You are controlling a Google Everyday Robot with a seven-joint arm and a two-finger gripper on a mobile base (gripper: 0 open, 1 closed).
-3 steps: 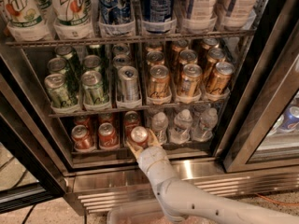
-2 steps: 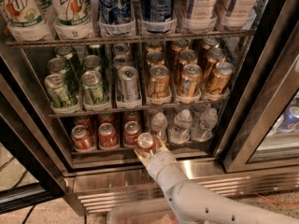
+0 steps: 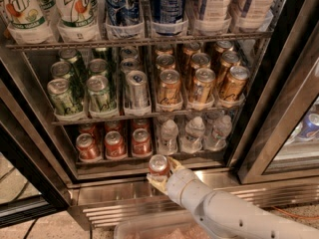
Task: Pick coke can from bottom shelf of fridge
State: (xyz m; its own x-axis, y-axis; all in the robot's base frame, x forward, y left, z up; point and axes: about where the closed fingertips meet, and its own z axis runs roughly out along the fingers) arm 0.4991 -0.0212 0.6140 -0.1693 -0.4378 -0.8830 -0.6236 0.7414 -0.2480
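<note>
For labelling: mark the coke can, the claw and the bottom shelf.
coke can (image 3: 159, 162), camera view, silver top.
claw (image 3: 160, 174), camera view, between fingertips, gripping the can below the shelf.
bottom shelf (image 3: 114, 161), camera view, front rail.

The gripper (image 3: 160, 177) holding the coke can (image 3: 158, 164) has free room before the bottom shelf (image 3: 124, 160), with other red cans (image 3: 115, 144) behind.

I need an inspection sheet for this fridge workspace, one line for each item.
Surface: bottom shelf holds red cans and water bottles.
Job's things: coke can outside the fridge, in front of the shelf edge.
Clutter: green cans and gold cans on the rack above; clear bin below.
Gripper: gripper shut on the coke can, low before the fridge.
Cables: dark cable on the floor at left; orange cable at right.
Surroundings: second cooler to the right.
</note>
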